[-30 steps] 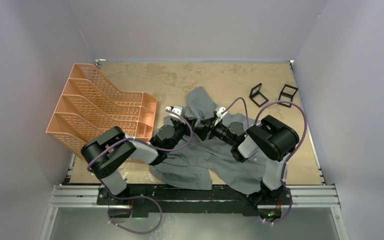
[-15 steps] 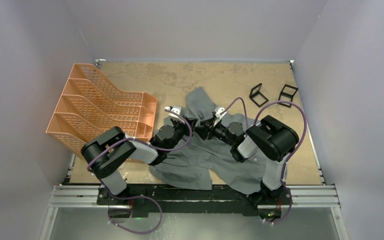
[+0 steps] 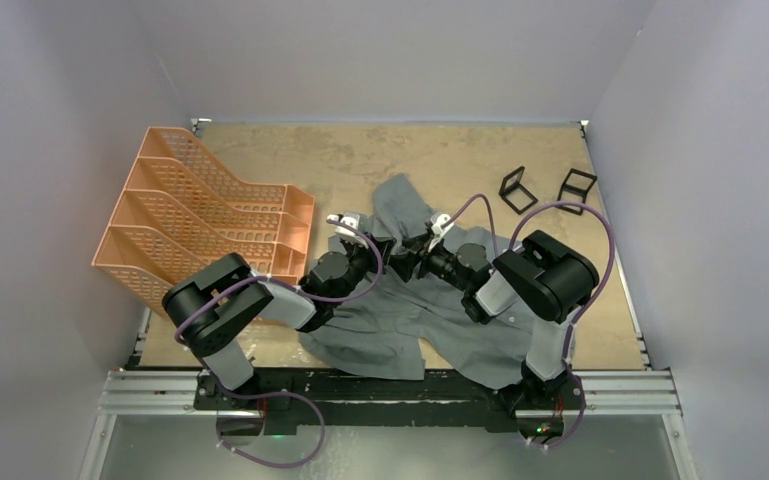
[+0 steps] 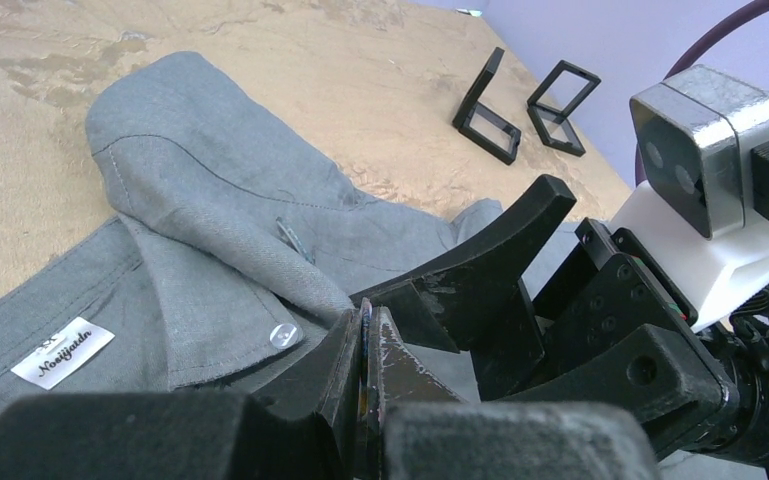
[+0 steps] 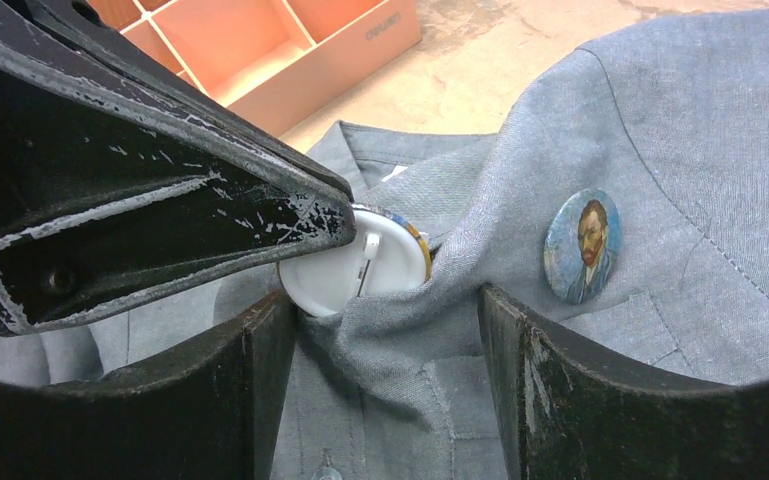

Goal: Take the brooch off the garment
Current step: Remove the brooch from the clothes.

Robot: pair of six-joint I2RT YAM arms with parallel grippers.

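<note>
Far left on the tan table [image 3: 360, 150]: an orange mesh file organizer [image 3: 200, 215], lying flat, right beside the cloth; raised lettering on its end wall in the right wrist view, too skewed to read. Next, the left gripper [image 4: 365, 325], fingers pressed together, pinching the rim of the brooch [image 5: 345, 275], with a thin coloured edge just visible between the pads in the left wrist view. Below and left of those fingers, inside the neck of the garment [image 4: 220, 200], a white sewn label [image 4: 63, 352] in black script, reading roughly "Nosijyada". Just beside the collar edge, a small pale button [image 4: 282, 335]. Brooch itself at mid-table over the upper front of the grey shirt, turned to show a plain white back and metal pin, caught in a tuft of cloth pulled taut toward it. Directly opposite, the right gripper [image 5: 385, 295], jaws spread, straddling that ridge of fabric just under the brooch; contact with the cloth not discernible. Further right on the same shirt front, a second round badge [image 5: 582, 245], face up, printed with a painted portrait of a red-bearded man on blue. Far right, toward the back of the table, two small black open-frame stands [image 3: 518, 189], side by side, apart from the shirt.
</note>
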